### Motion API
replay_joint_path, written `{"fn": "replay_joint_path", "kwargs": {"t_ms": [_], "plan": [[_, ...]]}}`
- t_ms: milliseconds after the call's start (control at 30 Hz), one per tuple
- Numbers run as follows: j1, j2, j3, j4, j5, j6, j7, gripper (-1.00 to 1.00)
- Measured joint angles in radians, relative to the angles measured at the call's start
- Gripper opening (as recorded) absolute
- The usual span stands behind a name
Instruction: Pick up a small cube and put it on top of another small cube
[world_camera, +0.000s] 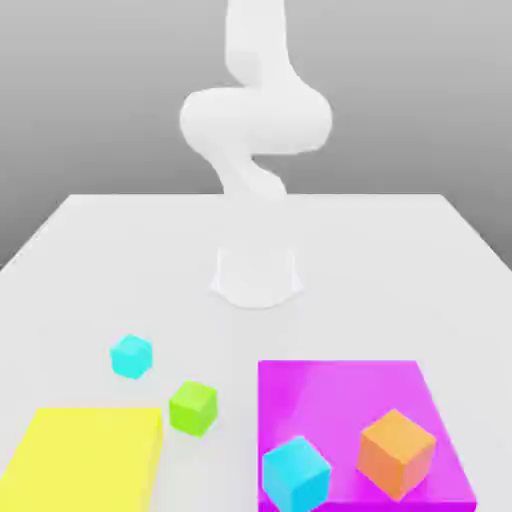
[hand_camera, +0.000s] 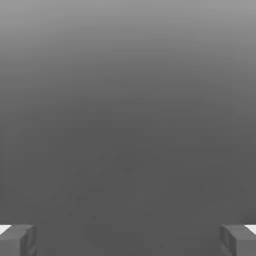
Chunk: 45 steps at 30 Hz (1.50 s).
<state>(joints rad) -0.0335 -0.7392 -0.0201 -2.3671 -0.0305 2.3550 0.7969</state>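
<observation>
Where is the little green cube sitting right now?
In the exterior view the small green cube sits on the white table, between the magenta pad and the yellow pad.

White tabletop, matte, evenly lit, soft shadows only. Behind it was a plain grey backdrop, lighter at the top and darker toward the tabletop's far edge.

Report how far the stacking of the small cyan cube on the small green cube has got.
Done: nothing yet. The small cyan cube sits on the white table, apart from the small green cube, whose top is bare. In hand: nothing; the hand view shows the gripper open with nothing between its fingertips. Left: grasp the cyan cube, lift it, and set it on the green one.
</observation>
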Motion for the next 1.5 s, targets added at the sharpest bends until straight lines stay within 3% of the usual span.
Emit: {"fn": "replay_joint_path", "kwargs": {"t_ms": [500,600,667,733,800,900,933,1133,1233,1367,1500], "plan": [[-0.278,0.476,-0.238,-0.485,-0.148,0.418,-0.08,0.0],[-0.327,0.609,-0.318,-0.601,-0.129,0.531,-0.144,0.0],[-0.324,0.689,-0.334,-0.621,-0.072,0.596,-0.191,0.0],[-0.338,0.765,-0.285,-0.615,0.037,0.656,-0.266,0.0],[-0.439,0.838,-0.163,-0.602,0.126,0.715,-0.328,0.0],[-0.588,0.944,-0.012,-0.584,0.154,0.803,-0.353,0.0],[-0.622,0.976,0.018,-0.579,0.148,0.829,-0.352,-1.0],[-0.64,0.991,0.033,-0.577,0.141,0.841,-0.348,-1.0],[-0.584,0.931,-0.017,-0.586,0.147,0.791,-0.347,-1.0],[-0.531,0.793,-0.109,-0.612,0.014,0.679,-0.251,-1.0],[-0.527,0.678,-0.099,-0.617,-0.012,0.568,-0.212,-1.0]]}}
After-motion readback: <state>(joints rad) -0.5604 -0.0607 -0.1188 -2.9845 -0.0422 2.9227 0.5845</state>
